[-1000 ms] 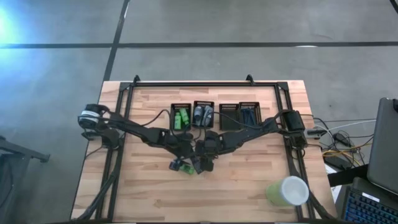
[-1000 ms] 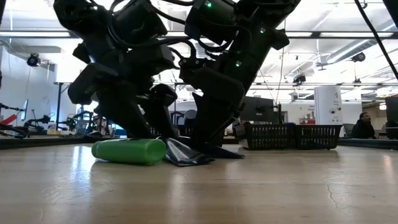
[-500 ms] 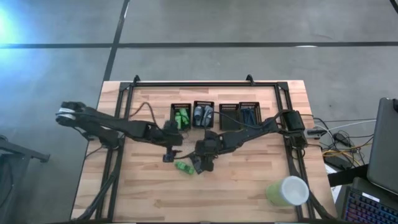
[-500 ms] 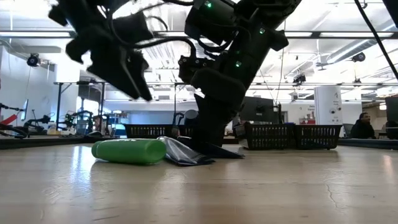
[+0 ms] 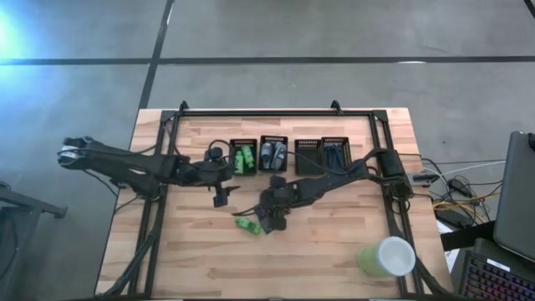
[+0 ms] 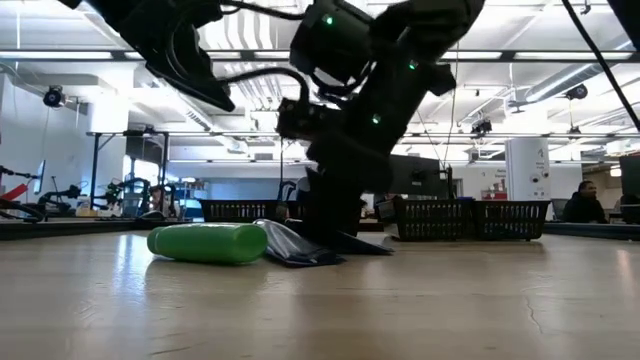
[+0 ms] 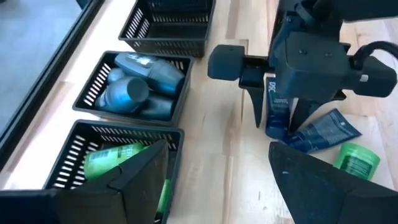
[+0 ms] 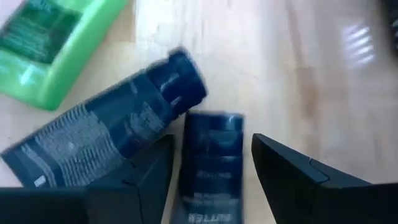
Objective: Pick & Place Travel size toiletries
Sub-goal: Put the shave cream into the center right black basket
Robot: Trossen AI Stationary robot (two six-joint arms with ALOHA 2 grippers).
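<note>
A bright green bottle (image 5: 246, 226) (image 8: 50, 43) lies on its side mid-table, next to two dark blue tubes. One tube (image 8: 112, 130) lies slanted beside the bottle. My right gripper (image 5: 272, 221) (image 8: 211, 140) points down over the other tube (image 8: 208, 165) (image 7: 277, 115), open, with one finger on each side of it and a thin gap to each. My left gripper (image 5: 220, 199) (image 7: 217, 149) hangs open and empty above the table, left of the items and nearer the bins.
Four black mesh bins stand in a row at the far edge. One holds green bottles (image 5: 243, 156), one grey-blue tubes (image 5: 273, 155), one (image 5: 308, 156) shows nothing plain, and one holds dark sticks (image 5: 334, 153). A large pale cup (image 5: 386, 257) sits near the right front corner. Bare wood lies along the near side.
My left gripper has risen from beside the green bottle and drawn back toward the table's far-left, out over the bare wood. The bottle and both tubes lie where they were. My right gripper has stayed low over the tubes.
</note>
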